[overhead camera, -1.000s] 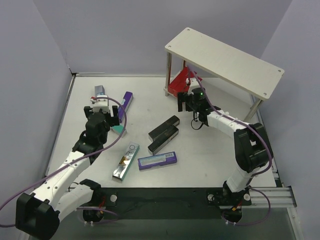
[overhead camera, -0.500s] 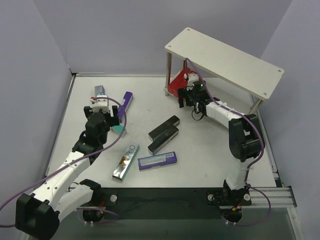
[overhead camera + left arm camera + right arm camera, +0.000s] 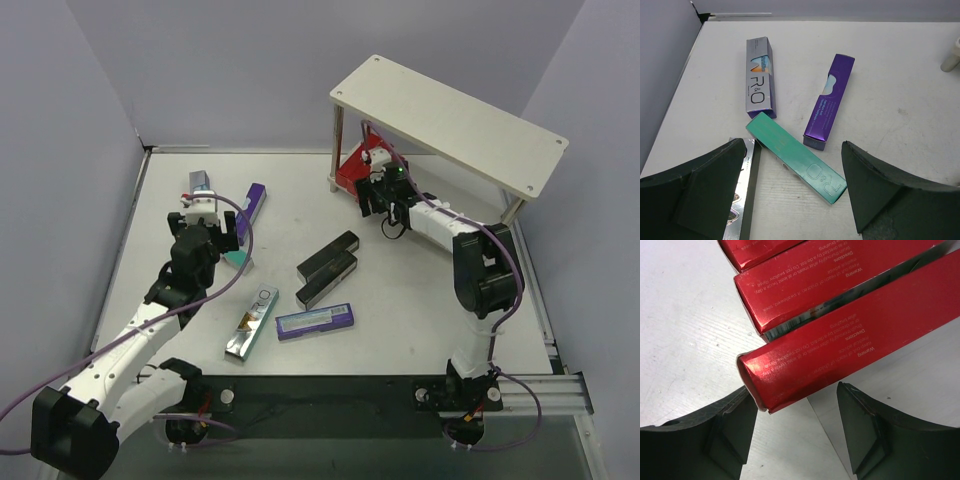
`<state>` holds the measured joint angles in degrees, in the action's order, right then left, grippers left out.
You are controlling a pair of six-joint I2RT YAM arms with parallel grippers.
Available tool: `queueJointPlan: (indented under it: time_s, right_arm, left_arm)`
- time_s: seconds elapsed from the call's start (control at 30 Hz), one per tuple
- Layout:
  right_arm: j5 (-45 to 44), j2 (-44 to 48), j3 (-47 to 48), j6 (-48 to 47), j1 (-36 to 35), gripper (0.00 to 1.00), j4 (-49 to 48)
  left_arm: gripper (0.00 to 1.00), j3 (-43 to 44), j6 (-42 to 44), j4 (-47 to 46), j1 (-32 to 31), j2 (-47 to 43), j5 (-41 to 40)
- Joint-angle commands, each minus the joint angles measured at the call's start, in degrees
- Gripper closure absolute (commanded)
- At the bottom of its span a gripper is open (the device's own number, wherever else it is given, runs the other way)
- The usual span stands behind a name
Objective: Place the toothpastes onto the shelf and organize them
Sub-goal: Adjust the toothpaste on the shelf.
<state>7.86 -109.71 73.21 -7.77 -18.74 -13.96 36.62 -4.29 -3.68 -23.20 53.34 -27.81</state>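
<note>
The shelf point(image 3: 450, 120) stands at the back right. Under its top board lie three red toothpastes point(image 3: 354, 170) side by side. My right gripper point(image 3: 372, 196) sits at their near ends. In the right wrist view the closest red carton point(image 3: 855, 347) ends just ahead of my right gripper point(image 3: 797, 417); it is open, nothing between its fingers point(image 3: 735, 427). My left gripper point(image 3: 205, 226) is open and hovers over a teal carton point(image 3: 795, 157), with a purple one point(image 3: 830, 102) and a silver one point(image 3: 760, 77) beyond.
Two black cartons point(image 3: 328, 266) lie mid-table. In front of them are a silver carton point(image 3: 252, 320) and a purple-and-silver one point(image 3: 315, 321). A thin shelf leg point(image 3: 337, 150) stands left of the red cartons. Grey walls enclose the table.
My right gripper has moved up and left, closer to the red cartons under the shelf, and its jaws have narrowed. The left arm has not moved.
</note>
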Motion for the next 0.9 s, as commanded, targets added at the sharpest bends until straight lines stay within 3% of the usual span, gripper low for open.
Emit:
queueJointPlan:
  time_s: [0.0, 0.87]
  right_arm:
    - [0.8, -0.3, 3.1, -2.6, 1.0, 0.39, 0.0]
    - [4.4, -2.4, 7.2, -5.0, 2.0, 0.43, 2.0]
  left_arm:
    - [0.11, 0.5, -0.2, -2.4, -0.2, -0.9, 0.3]
    - [0.11, 0.5, 0.0, -2.6, -0.1, -1.0, 0.5]
